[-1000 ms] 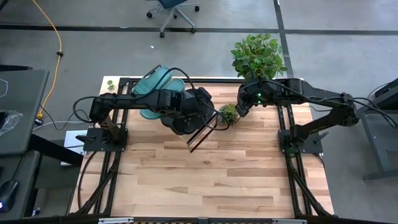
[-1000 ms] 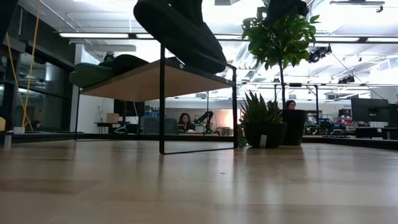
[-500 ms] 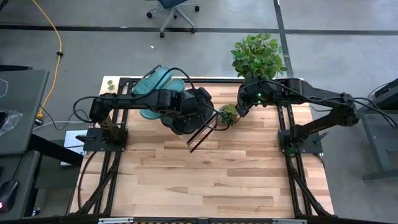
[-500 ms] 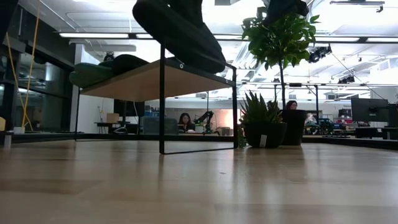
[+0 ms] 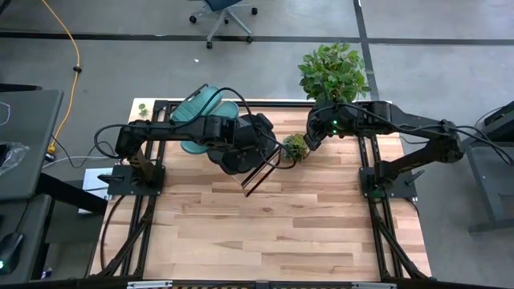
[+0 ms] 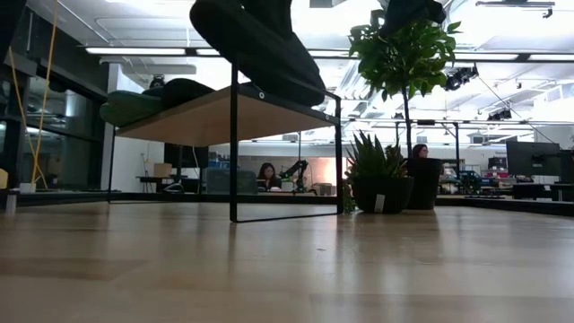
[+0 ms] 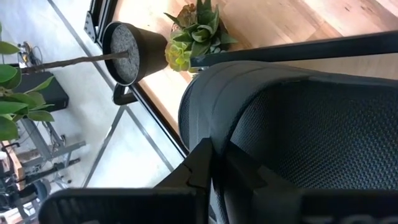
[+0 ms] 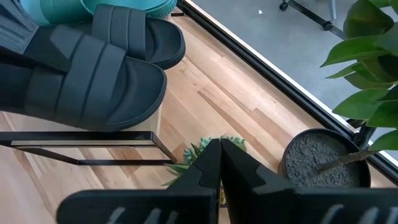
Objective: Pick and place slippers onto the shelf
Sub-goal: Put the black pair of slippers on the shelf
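**Last slipper going onto the shelf**

Your left gripper [image 5: 245, 148] clamps a black slipper [image 6: 260, 49] at the shelf [image 6: 224, 112]; release remains. Teal slippers [image 5: 201, 108] and another black one [image 8: 140, 34] already sit there. Right gripper [image 8: 217, 158], fingers together, waits beside

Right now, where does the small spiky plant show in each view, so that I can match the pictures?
High view: small spiky plant, mid-table, right of the shelf.
Low view: right of the shelf, under the big plant.
Left wrist view: beside the big plant's pot.
Right wrist view: partly behind the right gripper.
Shared landmark: the big plant.
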Robot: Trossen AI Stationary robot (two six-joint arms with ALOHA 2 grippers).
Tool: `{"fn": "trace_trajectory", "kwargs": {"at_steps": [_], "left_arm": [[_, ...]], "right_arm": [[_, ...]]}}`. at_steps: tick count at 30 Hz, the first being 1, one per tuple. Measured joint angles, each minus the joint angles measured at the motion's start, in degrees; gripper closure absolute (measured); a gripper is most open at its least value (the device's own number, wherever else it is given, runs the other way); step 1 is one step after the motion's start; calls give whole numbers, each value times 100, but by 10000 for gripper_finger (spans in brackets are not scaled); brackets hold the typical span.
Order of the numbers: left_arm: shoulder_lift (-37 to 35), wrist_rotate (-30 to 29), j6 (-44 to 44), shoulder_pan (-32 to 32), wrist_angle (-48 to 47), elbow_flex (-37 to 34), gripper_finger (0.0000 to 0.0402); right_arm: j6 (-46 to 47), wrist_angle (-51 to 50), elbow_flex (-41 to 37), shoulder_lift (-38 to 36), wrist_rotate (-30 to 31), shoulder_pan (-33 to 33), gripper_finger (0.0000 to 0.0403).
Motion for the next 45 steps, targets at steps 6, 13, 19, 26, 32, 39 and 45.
{"fn": "trace_trajectory", "kwargs": {"at_steps": [6,13,19,26,32,39,45], "left_arm": [[0,-96,0,2,18,0,361],[-2,-110,0,2,44,1,301],[-2,-110,-2,2,-32,4,278],[-2,-463,-258,2,-644,4,299],[-163,-539,-644,-2,-562,166,347],[-462,-413,-1579,-3,-757,805,395],[-1032,-132,-2818,-4,-885,1006,391]], "right_arm": [[2,2,0,0,-4,0,402],[0,17,0,0,-6,0,402],[0,63,0,0,-7,0,402],[0,64,0,0,-10,0,402],[0,122,0,0,-24,0,402],[-122,607,2,40,-1351,-69,402],[-209,1231,2,357,-2313,-349,399]]}}
